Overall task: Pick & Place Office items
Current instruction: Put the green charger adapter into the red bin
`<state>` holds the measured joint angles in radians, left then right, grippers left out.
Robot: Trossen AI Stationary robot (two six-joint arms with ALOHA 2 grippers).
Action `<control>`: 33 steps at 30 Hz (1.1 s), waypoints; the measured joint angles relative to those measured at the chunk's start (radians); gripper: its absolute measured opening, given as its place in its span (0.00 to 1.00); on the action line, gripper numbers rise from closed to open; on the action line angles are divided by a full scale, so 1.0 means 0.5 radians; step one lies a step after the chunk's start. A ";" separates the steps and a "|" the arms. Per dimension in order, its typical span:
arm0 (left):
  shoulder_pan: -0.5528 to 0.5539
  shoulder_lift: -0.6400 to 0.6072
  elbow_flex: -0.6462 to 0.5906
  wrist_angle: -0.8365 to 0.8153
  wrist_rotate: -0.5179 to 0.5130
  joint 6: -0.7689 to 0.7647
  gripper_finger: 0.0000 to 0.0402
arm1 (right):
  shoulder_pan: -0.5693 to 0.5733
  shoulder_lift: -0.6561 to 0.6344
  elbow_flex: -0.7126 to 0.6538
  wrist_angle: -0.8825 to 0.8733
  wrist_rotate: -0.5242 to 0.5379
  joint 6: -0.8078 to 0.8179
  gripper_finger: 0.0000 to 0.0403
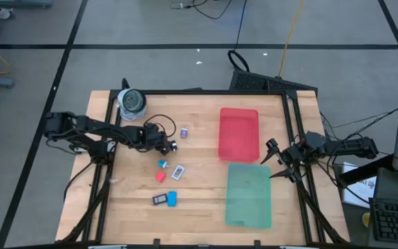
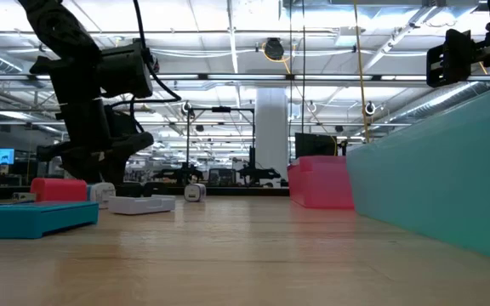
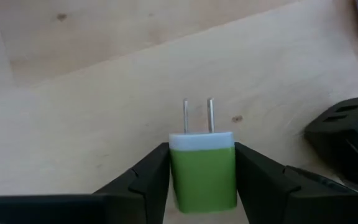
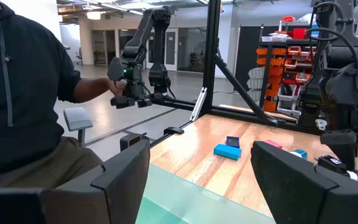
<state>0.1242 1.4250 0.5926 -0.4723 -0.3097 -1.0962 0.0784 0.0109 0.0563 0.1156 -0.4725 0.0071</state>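
The left gripper (image 1: pixel 172 146) reaches in from the tabletop's left edge toward the middle of the tabletop (image 1: pixel 199 200). In the left wrist view its fingers (image 3: pixel 143 177) flank a green charger plug (image 3: pixel 202 171) with a white cap and two metal prongs, one finger against each side of it, so they are clasping the plug just above the wood. A black block (image 3: pixel 347 137) lies near it on the tabletop.

The right gripper (image 1: pixel 276 160) waits at the right edge, between the red tray (image 1: pixel 238 133) and the green tray (image 1: pixel 248 195), its fingers (image 4: pixel 120 171) spread apart with nothing between them.

The other office items lie in the left half of the tabletop: a small purple piece (image 1: pixel 184 132) toward the far edge, a small blue piece (image 1: pixel 163 164), a white labelled tag (image 1: pixel 178 171), a red piece (image 1: pixel 160 177), and nearer the front edge a dark block (image 1: pixel 159 200) touching a blue bar (image 1: pixel 172 199). A grey roll (image 1: pixel 131 102) stands at the far left corner. Both trays hold nothing.

In the right wrist view a person in a dark hooded top (image 4: pixel 17 93) sits beyond the tabletop
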 joint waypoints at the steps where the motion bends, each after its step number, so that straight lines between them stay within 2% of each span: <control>1: 0.000 0.013 0.000 -0.001 0.006 -0.001 0.41 | 0.001 0.000 -0.001 0.000 0.000 0.000 0.66; 7: -0.003 0.082 0.008 0.013 -0.021 -0.010 0.36 | 0.000 0.000 0.000 0.000 0.000 0.000 0.66; 16: -0.003 0.095 0.004 0.016 -0.031 0.111 0.41 | 0.000 0.000 0.000 0.000 0.000 0.001 0.66; 21: -0.004 0.095 0.003 0.013 -0.018 0.226 0.33 | 0.000 -0.001 0.000 0.000 0.000 0.001 0.66; 24: -0.004 0.095 0.002 0.013 -0.019 0.245 0.32 | 0.000 0.000 0.000 0.000 0.000 0.001 0.66; 33: -0.005 -0.076 0.046 -0.006 -0.010 0.395 0.33 | 0.000 -0.001 -0.001 0.000 0.000 0.001 0.66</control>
<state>0.1215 1.3872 0.6155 -0.4752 -0.3150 -0.8987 0.0785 0.0105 0.0560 0.1158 -0.4725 0.0073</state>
